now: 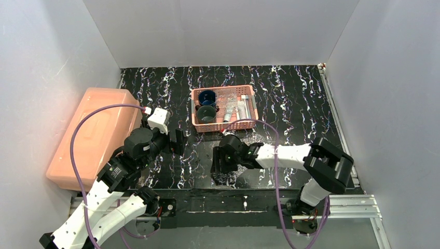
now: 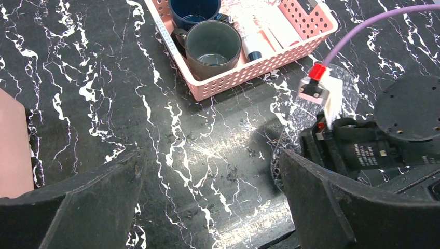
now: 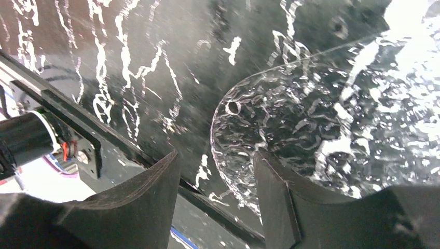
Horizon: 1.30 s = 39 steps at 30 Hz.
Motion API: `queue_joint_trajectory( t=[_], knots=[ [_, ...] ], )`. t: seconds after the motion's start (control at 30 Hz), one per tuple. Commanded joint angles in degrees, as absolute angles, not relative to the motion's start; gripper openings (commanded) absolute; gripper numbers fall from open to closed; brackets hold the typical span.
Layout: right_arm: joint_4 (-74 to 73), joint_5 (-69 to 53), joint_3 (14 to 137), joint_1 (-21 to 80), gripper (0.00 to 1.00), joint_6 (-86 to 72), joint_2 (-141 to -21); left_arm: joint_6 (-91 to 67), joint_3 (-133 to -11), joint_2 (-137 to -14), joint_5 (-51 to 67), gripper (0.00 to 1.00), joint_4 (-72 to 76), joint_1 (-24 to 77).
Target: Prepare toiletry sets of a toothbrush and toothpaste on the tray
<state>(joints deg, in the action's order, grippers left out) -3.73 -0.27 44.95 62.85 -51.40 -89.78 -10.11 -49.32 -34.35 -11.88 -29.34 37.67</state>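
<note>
Salmon box [image 1: 96, 135]: we are seeing a big salmon plastic box with its lid on, sitting at the far left of the black white-veined marble tabletop [image 1: 296, 98].

Left gripper [image 2: 210, 179]: it is hovering over bare tabletop between the box and the basket. Its two dark fingers [image 2: 93, 202] are standing wide apart and holding nothing.

Pink basket [image 1: 224, 126]: we are noting a pink perforated plastic basket resting at the middle of the table, beyond both grippers.

Mugs: a blue ceramic mug [image 1: 207, 97] and a dark grey ceramic mug [image 1: 206, 114] are standing upright in the basket's left half, the grey one nearer the arms and touching the blue one.

Tubes [image 1: 232, 110]: pale tubes and slim white pieces are lying in the basket's right half. We are not managing to pick out the slim white toothbrush among them.

Right gripper [image 3: 215, 161]: it is tilting down just in front of the basket. Its black fingers [image 3: 140, 207] are standing apart, with the tray's rounded corner showing in the gap. We cannot tell whether either finger is touching it.

Tray [image 3: 321, 114]: the flat clear tray with glittery speckles is lying on the tabletop beneath the right gripper, just in front of the basket. No toiletries are showing on the part we are seeing.
</note>
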Motion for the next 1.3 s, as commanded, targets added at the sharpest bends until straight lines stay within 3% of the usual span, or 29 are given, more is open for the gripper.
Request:
queue_joint_trajectory(
  t=[0.0,0.4,0.63,0.93,1.27],
  knots=[
    [-5.82,0.84,47.13,63.85,0.63,-48.98,-97.52,-10.20,-50.71,-33.93,-13.42,0.99,-29.90,37.44],
    [-9.75,-1.16,60.42,64.34,0.64,-43.79,-104.85,-10.20,-50.51,-34.07,-14.57,0.99,-29.92,37.44],
    [-18.40,6.64,64.73,64.34,0.67,-39.15,-101.00,-10.11,-50.48,-34.10,-14.74,0.99,-29.88,37.44],
    [-23.02,11.34,60.47,60.20,0.69,-35.77,-91.50,-10.11,-50.55,-34.40,-14.41,0.99,-29.94,37.44],
    [-21.84,6.22,53.99,47.78,0.69,-31.14,-82.83,-10.11,-50.62,-34.54,-14.24,0.99,-29.95,37.41]
  ],
)
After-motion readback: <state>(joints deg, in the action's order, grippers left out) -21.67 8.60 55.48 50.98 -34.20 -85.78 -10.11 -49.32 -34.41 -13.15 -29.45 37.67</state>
